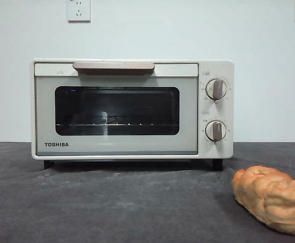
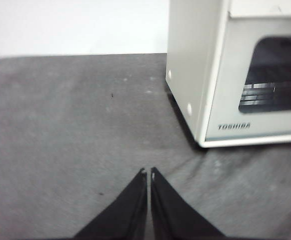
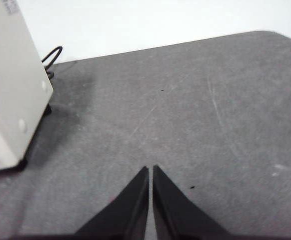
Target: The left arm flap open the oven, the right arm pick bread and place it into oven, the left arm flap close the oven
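Observation:
The cream-white oven (image 1: 132,109) stands at the middle of the table with its door closed, beige bar handle (image 1: 113,67) along the top and a wire rack behind the dark glass. The golden bread (image 1: 273,198) lies on the grey cloth at the front right, partly cut off by the picture's edge. My left gripper (image 2: 148,171) is shut and empty, hovering over bare cloth off the oven's (image 2: 235,70) left front corner. My right gripper (image 3: 150,168) is shut and empty over the cloth beside the oven's (image 3: 10,90) right side. Neither arm shows in the front view.
Two grey-beige knobs (image 1: 217,89) sit on the oven's right panel. A black cable (image 3: 53,55) runs behind the oven. Grey cloth (image 1: 112,202) covers the table; a white wall with sockets (image 1: 78,10) stands behind.

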Available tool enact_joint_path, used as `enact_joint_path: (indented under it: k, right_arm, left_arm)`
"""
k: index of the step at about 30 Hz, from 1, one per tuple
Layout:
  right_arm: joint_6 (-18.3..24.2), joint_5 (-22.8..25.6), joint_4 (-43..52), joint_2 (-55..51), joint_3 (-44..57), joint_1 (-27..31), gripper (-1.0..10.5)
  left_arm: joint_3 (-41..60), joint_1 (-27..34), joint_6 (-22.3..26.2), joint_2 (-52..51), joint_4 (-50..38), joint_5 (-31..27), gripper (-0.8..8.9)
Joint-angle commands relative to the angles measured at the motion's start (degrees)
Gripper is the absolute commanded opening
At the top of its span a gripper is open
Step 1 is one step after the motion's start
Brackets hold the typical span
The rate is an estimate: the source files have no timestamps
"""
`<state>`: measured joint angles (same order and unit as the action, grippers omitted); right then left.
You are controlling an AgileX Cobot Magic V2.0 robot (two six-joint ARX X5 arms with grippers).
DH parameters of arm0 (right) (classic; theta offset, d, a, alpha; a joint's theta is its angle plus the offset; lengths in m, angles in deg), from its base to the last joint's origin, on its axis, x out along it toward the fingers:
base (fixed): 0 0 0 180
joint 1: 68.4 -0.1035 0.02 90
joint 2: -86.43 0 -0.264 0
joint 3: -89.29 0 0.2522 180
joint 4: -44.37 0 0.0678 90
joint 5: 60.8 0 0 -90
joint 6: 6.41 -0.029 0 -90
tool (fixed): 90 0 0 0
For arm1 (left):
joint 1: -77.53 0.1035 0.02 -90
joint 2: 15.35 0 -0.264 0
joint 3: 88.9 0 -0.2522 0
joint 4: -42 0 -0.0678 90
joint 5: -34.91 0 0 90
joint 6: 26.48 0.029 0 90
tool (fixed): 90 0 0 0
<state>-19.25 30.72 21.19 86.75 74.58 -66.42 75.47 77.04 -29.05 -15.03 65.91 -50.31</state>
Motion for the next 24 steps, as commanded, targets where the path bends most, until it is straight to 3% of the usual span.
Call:
enact_joint_path:
  k: [1, 10, 17, 24]
  right_arm:
    - [-8.2, -0.2, 0.1, -0.1, 0.4, 0.0, 0.1]
    - [-8.9, -0.2, 0.3, -0.1, 0.3, 0.0, 0.1]
    - [-8.9, -3.4, 0.3, -0.1, -3.4, 0.0, 0.1]
    - [-9.2, -8.0, -0.3, 1.4, -12.3, 0.0, 0.1]
  left_arm:
    - [1.2, 0.1, -12.1, -0.1, -0.3, 0.1, 0.19]
    - [0.0, 0.1, -16.8, -0.1, -2.4, 0.1, 0.19]
    - [-3.9, 0.1, -24.2, 0.0, -1.6, 0.1, 0.19]
    - [-14.2, 0.1, -22.9, 3.1, 3.5, 0.1, 0.19]
